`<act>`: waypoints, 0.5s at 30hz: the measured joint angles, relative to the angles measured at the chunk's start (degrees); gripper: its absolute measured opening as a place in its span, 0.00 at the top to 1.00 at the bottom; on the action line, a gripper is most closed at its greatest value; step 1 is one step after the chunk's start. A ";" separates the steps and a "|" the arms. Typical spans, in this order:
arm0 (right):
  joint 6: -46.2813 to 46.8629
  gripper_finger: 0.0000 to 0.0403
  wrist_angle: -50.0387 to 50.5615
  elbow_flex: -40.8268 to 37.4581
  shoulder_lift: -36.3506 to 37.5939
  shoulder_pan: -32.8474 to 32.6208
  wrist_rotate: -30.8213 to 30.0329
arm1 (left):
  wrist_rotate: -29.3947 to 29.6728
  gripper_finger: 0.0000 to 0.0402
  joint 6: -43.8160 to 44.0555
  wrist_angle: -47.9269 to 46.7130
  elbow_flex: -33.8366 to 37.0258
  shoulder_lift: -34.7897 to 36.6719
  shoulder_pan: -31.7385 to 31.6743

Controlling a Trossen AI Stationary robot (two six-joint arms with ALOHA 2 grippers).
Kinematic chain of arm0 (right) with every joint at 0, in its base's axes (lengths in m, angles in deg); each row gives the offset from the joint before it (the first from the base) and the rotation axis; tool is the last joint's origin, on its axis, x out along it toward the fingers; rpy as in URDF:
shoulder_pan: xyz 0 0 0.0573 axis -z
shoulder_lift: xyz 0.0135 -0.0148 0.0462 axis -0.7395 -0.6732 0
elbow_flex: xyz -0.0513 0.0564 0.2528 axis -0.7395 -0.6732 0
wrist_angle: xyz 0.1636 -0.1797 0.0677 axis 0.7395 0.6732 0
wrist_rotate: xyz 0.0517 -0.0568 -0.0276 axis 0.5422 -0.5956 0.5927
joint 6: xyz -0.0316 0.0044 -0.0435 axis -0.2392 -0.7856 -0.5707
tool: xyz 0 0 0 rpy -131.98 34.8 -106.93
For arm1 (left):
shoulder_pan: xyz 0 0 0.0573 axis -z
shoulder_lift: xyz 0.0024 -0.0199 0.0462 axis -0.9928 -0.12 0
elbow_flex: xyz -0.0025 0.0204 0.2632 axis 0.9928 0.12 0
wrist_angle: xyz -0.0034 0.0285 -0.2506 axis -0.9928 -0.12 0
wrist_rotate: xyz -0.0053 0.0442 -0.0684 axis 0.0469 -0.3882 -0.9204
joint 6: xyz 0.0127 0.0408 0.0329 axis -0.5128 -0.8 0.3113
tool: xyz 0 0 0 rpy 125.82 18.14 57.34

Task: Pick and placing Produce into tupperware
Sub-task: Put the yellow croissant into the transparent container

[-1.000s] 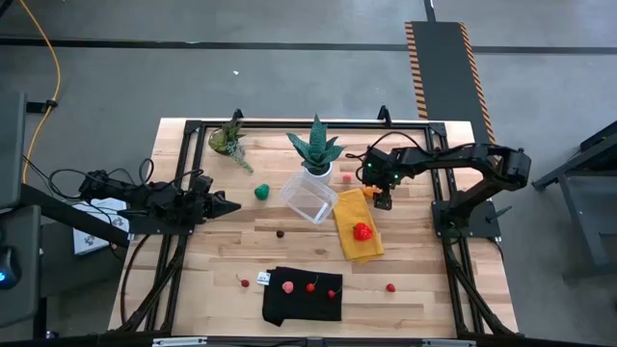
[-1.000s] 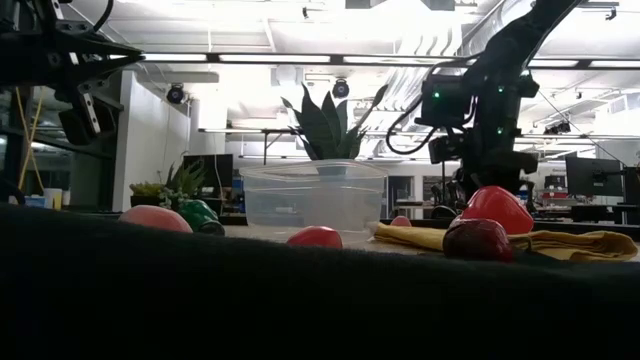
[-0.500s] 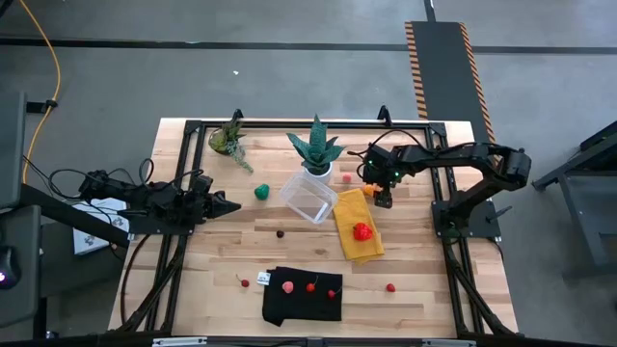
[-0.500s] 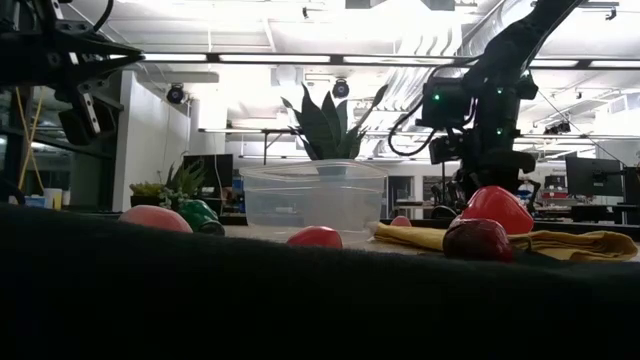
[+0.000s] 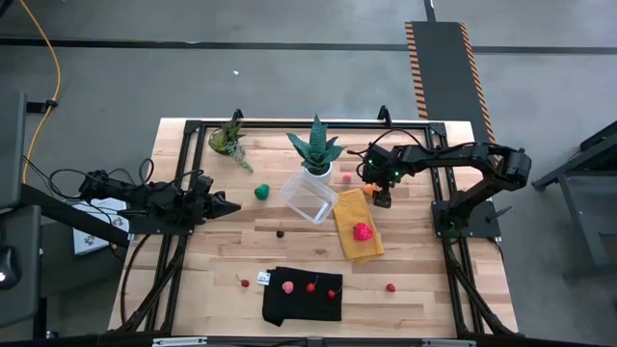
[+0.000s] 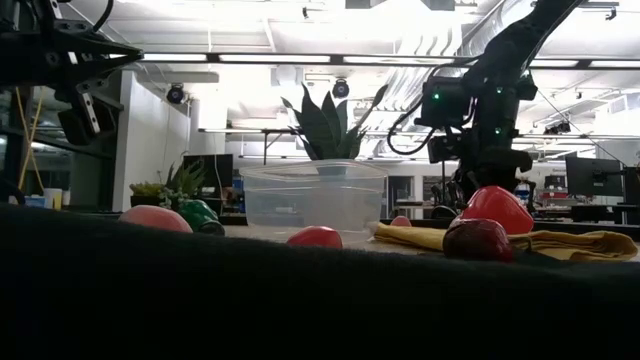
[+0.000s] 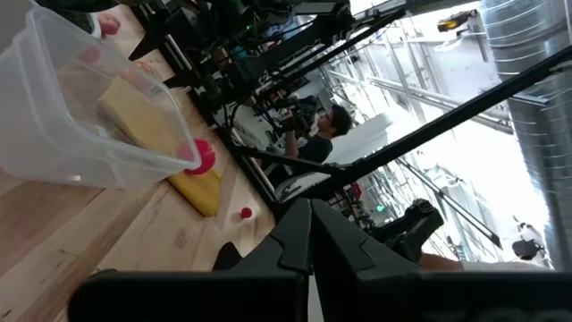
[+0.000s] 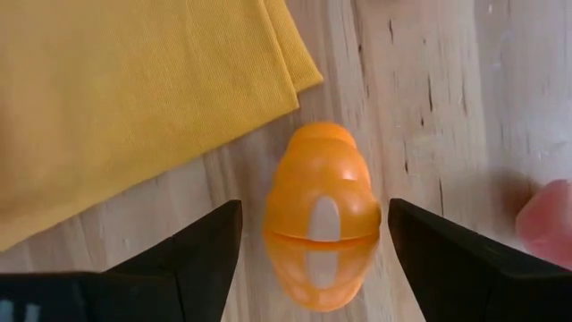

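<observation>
Right gripper (image 8: 308, 246) wide open, empty, straddling orange produce (image 8: 322, 215); light, smooth, slippery — pinch across waist.

From above we see even, soft light and faint shadows. At surface (image 5: 424, 280) height, ceiling strips (image 6: 330, 58) glare — the foreground sits dark, blurred.

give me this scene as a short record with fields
right pincer: open, fingers either side of the orange toy fruit, not closed on it
orange toy fruit: on bare wood beside the yellow cloth
left pincer: shut, waiting at the table's left, holding nothing
tupperware: empty, left of the cloth
red toy fruit: lying on the cloth
</observation>
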 joint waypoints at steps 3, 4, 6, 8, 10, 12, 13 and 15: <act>0.23 0.32 -0.12 0.00 0.00 0.00 -1.24 | 0.00 1.00 0.00 0.00 0.00 0.02 -0.02; 0.21 0.32 -0.25 0.00 0.00 0.00 -1.87 | 0.00 1.00 -0.02 -0.01 0.02 0.00 0.00; 0.40 0.32 -0.25 0.00 0.00 0.00 -1.94 | 0.00 1.00 0.00 0.00 0.02 0.01 -0.01; 0.41 0.32 -0.24 0.00 0.00 0.00 -1.96 | 0.00 1.00 0.00 0.00 0.01 0.00 -0.01; 0.37 0.32 -0.24 0.00 0.00 0.00 -1.96 | 0.00 1.00 0.00 0.00 0.02 0.02 0.00; 0.31 0.32 0.01 0.00 0.00 0.00 -1.62 | 0.00 1.00 0.00 -0.01 0.02 0.02 0.00; 0.08 0.32 0.25 0.00 0.00 0.00 -1.01 | 0.00 1.00 0.00 -0.01 0.02 0.01 0.00; -0.20 0.32 0.22 -0.02 0.00 0.00 -0.40 | 0.00 1.00 0.00 -0.01 0.00 0.02 0.00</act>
